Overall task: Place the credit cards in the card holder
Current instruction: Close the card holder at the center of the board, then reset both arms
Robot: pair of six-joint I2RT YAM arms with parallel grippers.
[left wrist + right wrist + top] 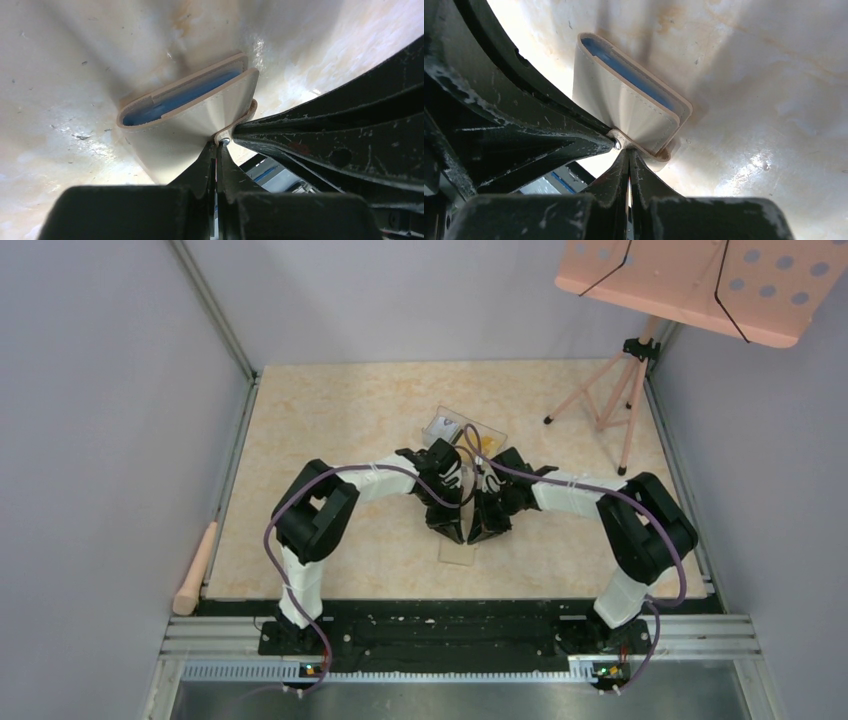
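The card holder (195, 107), beige with blue inner pockets, lies flat on the table, its pockets slightly open. My left gripper (218, 143) is shut on its snap tab at the near corner. My right gripper (628, 150) is shut on the same corner of the card holder (624, 100) from the other side. In the top view both grippers, left (452, 525) and right (482, 528), meet at the table's middle and the holder shows in front of them. An orange credit card (486, 444) lies in a clear plastic box (470, 426) just behind them.
The card holder lies under and in front of the grippers. A pink tripod stand (612, 390) is at the back right. A wooden handle (195, 568) lies off the table's left edge. Grey walls enclose the table.
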